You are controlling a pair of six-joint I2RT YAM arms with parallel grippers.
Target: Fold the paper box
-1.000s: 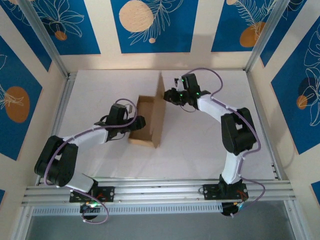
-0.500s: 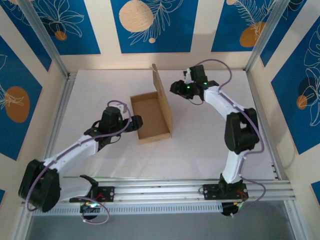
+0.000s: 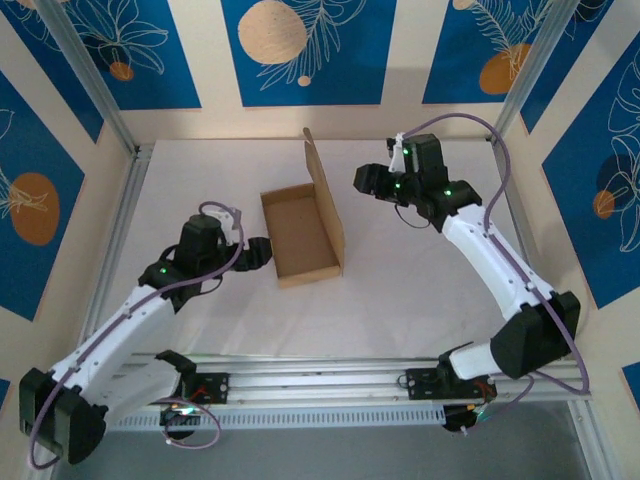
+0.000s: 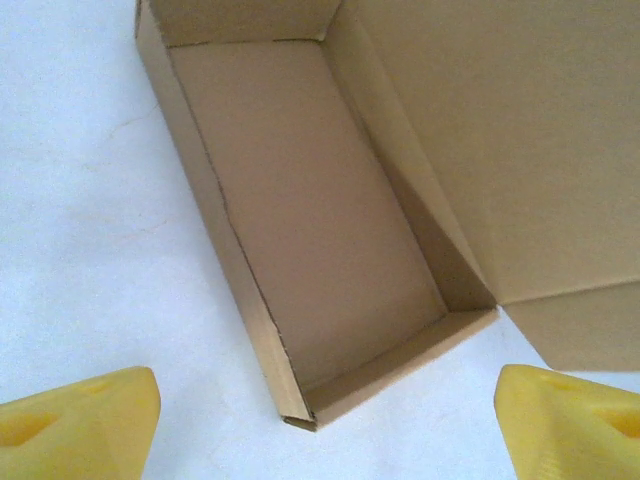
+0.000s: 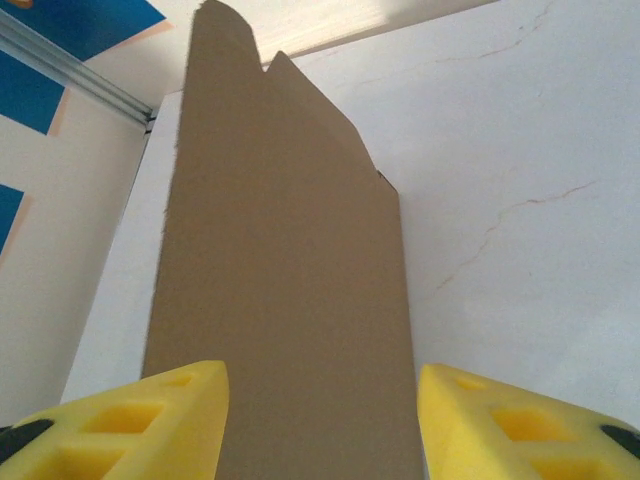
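A: Locate paper box.

B: Middle of table, between the arms. Formed into an open tray, with lid panel upright along the side toward the right arm.

A: Report grippers.

B: Left gripper: spread wide, empty, just beside the tray's left wall. Right gripper: part open, empty, facing the lid's outer face, apart from it.

A: Identify step.

B: Probably backing away, with the box left open.
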